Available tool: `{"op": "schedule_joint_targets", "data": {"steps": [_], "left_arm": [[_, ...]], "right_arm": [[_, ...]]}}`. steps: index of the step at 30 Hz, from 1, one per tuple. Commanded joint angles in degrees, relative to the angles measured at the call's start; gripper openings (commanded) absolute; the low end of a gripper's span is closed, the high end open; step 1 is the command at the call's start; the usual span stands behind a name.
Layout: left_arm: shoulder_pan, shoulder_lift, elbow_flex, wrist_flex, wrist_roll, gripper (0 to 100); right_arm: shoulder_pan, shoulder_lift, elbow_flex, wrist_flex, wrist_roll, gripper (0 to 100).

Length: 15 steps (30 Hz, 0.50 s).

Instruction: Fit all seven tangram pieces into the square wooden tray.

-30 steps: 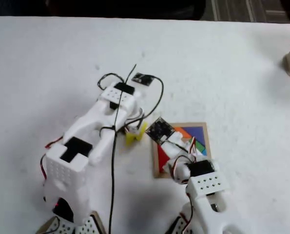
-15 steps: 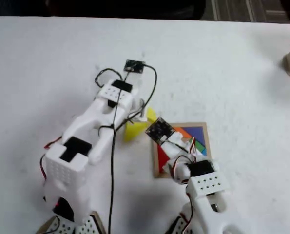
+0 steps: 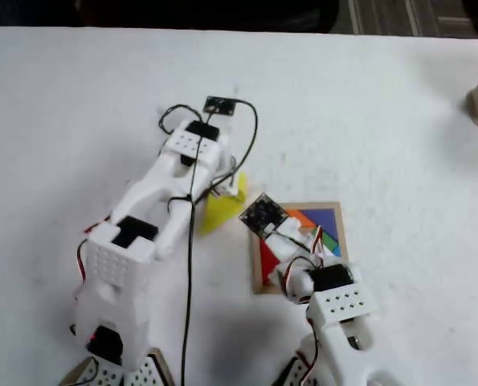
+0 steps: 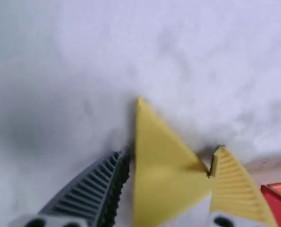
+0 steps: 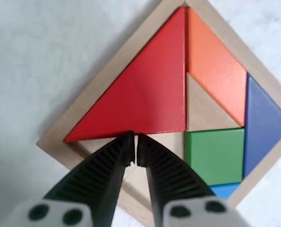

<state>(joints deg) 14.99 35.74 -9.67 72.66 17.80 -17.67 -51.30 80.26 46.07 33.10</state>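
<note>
Left pincer (image 4: 171, 156) is pinching the yellow triangle (image 4: 164, 179), one finger at each side edge, its point sticking out past the fingertips. In the high view the triangle (image 3: 214, 211) sits just off the tray (image 3: 319, 206), beside the tray corner nearest the table's (image 3: 383, 121) far and left edges. Can't tell if it touches the table.

From the left pincer the tray lies toward the table's right edge.

Right pincer (image 5: 134, 149) is pressed together and holds nothing. It hangs over the bare gap (image 5: 97, 146) along one of the red triangle's (image 5: 145, 99) short edges.

Judgement: that gap is the yellow piece's slot. The left arm has the piece, so the move is its to make, but the right pincer looks in the way. A short edge of the triangle would have to line up with the red one's.
</note>
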Motion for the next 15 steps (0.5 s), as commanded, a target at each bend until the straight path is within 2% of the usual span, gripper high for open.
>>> {"op": "schedule_joint_targets", "data": {"steps": [1,6,11,15], "left_arm": [[-1.1,0.0,0.9,2.9,0.4,29],[-1.1,0.0,1.0,4.7,-3.1,29],[-0.9,0.0,1.1,6.2,-5.7,41],[-0.9,-0.9,2.6,5.9,-9.6,43]], "right_arm": [[-0.8,0.0,-0.1,0.4,0.5,1.8],[-0.8,0.0,-0.1,0.4,0.5,1.8],[-0.8,0.0,-0.1,0.4,0.5,1.8],[-0.8,0.0,-0.1,0.4,0.5,1.8]]}}
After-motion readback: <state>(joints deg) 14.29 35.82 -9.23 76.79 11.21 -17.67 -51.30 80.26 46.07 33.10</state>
